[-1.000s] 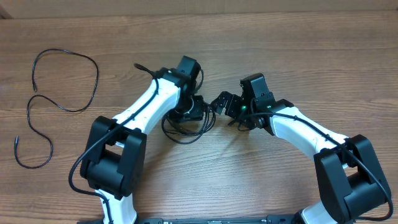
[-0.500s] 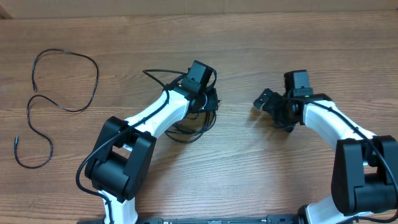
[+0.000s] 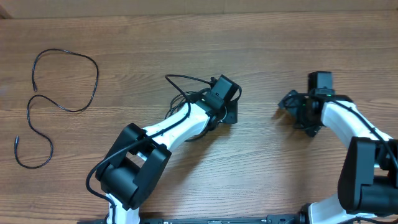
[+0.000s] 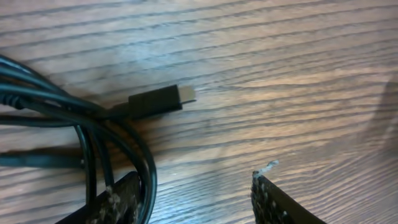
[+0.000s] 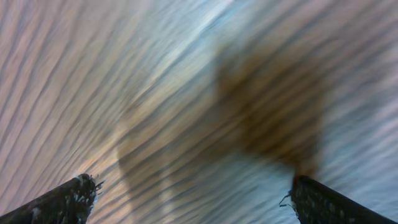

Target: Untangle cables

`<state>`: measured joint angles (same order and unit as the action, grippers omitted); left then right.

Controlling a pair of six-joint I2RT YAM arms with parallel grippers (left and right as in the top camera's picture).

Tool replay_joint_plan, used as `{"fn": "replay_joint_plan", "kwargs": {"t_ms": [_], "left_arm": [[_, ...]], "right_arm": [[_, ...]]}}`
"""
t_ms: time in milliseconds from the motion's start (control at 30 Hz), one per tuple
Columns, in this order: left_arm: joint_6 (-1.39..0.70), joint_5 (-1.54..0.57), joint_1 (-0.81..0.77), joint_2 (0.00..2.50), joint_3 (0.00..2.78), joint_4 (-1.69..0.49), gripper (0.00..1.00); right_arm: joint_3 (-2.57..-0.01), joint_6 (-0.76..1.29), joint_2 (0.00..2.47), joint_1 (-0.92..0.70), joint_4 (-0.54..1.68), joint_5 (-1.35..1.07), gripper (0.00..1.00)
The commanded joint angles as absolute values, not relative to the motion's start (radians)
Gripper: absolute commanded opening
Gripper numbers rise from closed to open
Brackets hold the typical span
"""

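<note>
Left gripper (image 4: pixel 196 200) mine, fingers partly open; tangled cables (image 4: pixel 43 96) touching left finger (image 4: pixel 115 202), plug (image 4: pixel 163 99) flat on table (image 4: pixel 286 68). Right gripper (image 5: pixel 193 199) wide open, above wood. Loose cable (image 3: pixel 96 78) far left.

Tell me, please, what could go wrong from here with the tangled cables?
The left gripper is open with several strands of the tangle beside one finger; closing could pinch them together and tighten it. The right gripper is open, away from the tangle, so nothing anchors it and a pull may drag the whole bundle.
</note>
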<state>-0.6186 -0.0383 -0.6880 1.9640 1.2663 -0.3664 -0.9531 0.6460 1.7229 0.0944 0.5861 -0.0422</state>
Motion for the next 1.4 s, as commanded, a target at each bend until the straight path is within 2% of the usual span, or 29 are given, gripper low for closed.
{"fn": "replay_joint_plan", "kwargs": {"t_ms": [0, 67, 167, 267, 333, 433, 633, 800, 933, 1233, 1333, 1367], "left_arm": [[-0.549, -0.03, -0.701, 1.973, 1.275, -0.34, 0.59], [-0.534, -0.054, -0.701, 1.967, 1.311, -0.367, 0.63], [-0.534, -0.044, -0.695, 1.961, 1.421, -0.504, 0.58], [-0.537, 0.01, -0.681, 1.961, 1.531, -0.638, 0.49], [-0.54, 0.054, -0.675, 1.961, 1.57, -0.687, 0.39], [-0.625, 0.147, -0.667, 1.963, 1.571, -0.714, 0.37], [-0.799, 0.268, -0.658, 1.975, 1.519, -0.696, 0.48], [-0.858, 0.284, -0.648, 1.975, 1.486, -0.648, 0.76], [-0.933, 0.284, -0.648, 1.975, 1.453, -0.646, 0.84], [-1.012, 0.287, -0.648, 1.975, 1.327, -0.516, 0.82], [-1.018, 0.288, -0.648, 1.975, 1.298, -0.484, 0.79], [-1.018, 0.288, -0.648, 1.975, 1.288, -0.47, 0.75]], "right_arm": [[-0.955, 0.639, 1.702, 0.144, 0.606, -0.02, 1.0], [-0.955, 0.639, 1.702, 0.155, 0.612, -0.02, 1.0], [-0.955, 0.639, 1.702, 0.157, 0.607, -0.026, 1.0], [-0.955, 0.639, 1.702, 0.157, 0.605, -0.035, 1.0], [-0.955, 0.639, 1.702, 0.157, 0.604, -0.035, 1.0], [-0.955, 0.639, 1.702, 0.157, 0.604, -0.035, 1.0], [-0.955, 0.639, 1.702, 0.157, 0.604, -0.035, 1.0], [-0.955, 0.639, 1.702, 0.157, 0.604, -0.035, 1.0], [-0.955, 0.639, 1.702, 0.157, 0.604, -0.035, 1.0], [-0.955, 0.639, 1.702, 0.157, 0.604, -0.035, 1.0], [-0.955, 0.639, 1.702, 0.157, 0.604, -0.035, 1.0], [-0.955, 0.639, 1.702, 0.157, 0.604, -0.035, 1.0]]}}
